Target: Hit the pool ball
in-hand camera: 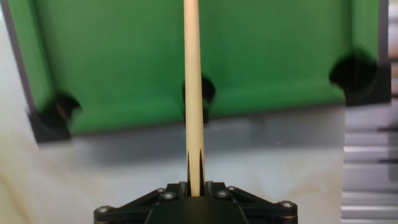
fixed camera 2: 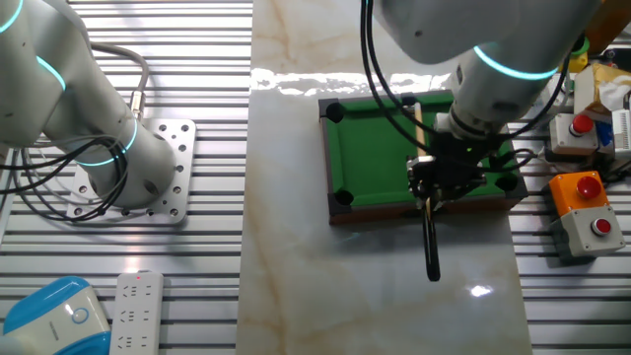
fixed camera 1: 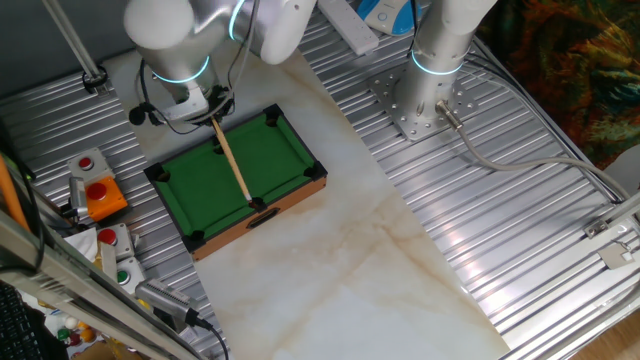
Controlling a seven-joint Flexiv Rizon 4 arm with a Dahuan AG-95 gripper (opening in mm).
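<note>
The toy pool table (fixed camera 1: 275, 150) has green felt, black corner pockets and a wooden frame. It also shows in the other fixed view (fixed camera 2: 370, 148) and fills the hand view (in-hand camera: 280, 56). My gripper (in-hand camera: 195, 185) is shut on a thin wooden cue stick (in-hand camera: 193, 93). The cue reaches out over the felt, across a side pocket. In one fixed view the gripper (fixed camera 1: 207, 108) is at the table's far long side and the cue (fixed camera 1: 233, 165) lies across the felt. In the other fixed view the gripper (fixed camera 2: 434, 182) holds the cue (fixed camera 2: 419, 118), whose black butt sticks out behind it. No red pool ball is in view.
An orange box with a red button (fixed camera 1: 100, 195) and grey button boxes (fixed camera 1: 110, 250) stand left of the pool table. A second arm's base (fixed camera 1: 430, 90) is bolted to the ribbed metal top. A white power strip (fixed camera 2: 138, 311) lies at the back.
</note>
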